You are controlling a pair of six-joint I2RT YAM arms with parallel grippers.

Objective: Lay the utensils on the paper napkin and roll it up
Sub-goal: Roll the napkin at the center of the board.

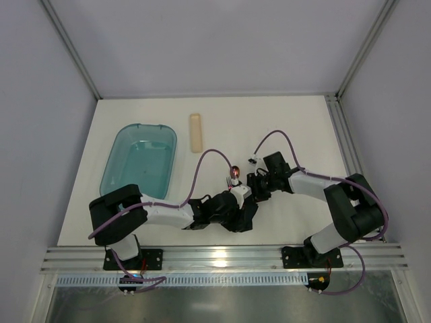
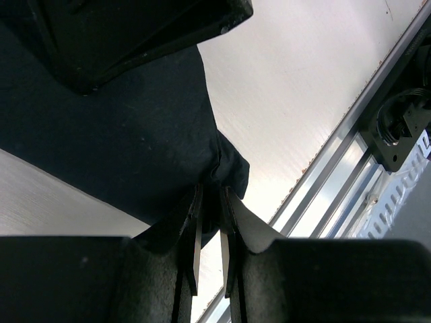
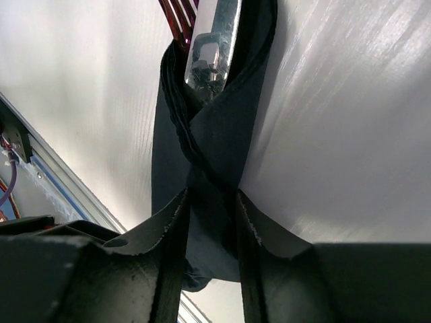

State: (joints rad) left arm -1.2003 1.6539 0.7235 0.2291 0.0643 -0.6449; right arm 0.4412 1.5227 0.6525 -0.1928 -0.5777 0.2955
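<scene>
The paper napkin (image 3: 222, 134) is wrapped into a dark twisted roll around the utensils. A shiny handle (image 3: 212, 47) and copper fork tines (image 3: 180, 17) stick out of its far end. In the top view a spoon bowl (image 1: 235, 171) and fork (image 1: 227, 180) poke out above the two grippers. My right gripper (image 3: 210, 202) has its fingers closing on both sides of the roll. My left gripper (image 2: 210, 195) pinches a bunched corner of the napkin (image 2: 121, 134). The two grippers, left (image 1: 241, 210) and right (image 1: 259, 187), meet at the table's centre front, hiding most of the roll from above.
A translucent teal tub (image 1: 139, 161) lies at the left of the table. A small beige bar (image 1: 195, 132) lies behind the centre. An aluminium rail (image 1: 222, 256) runs along the near edge, close in front of the left gripper. Frame posts and walls enclose the table.
</scene>
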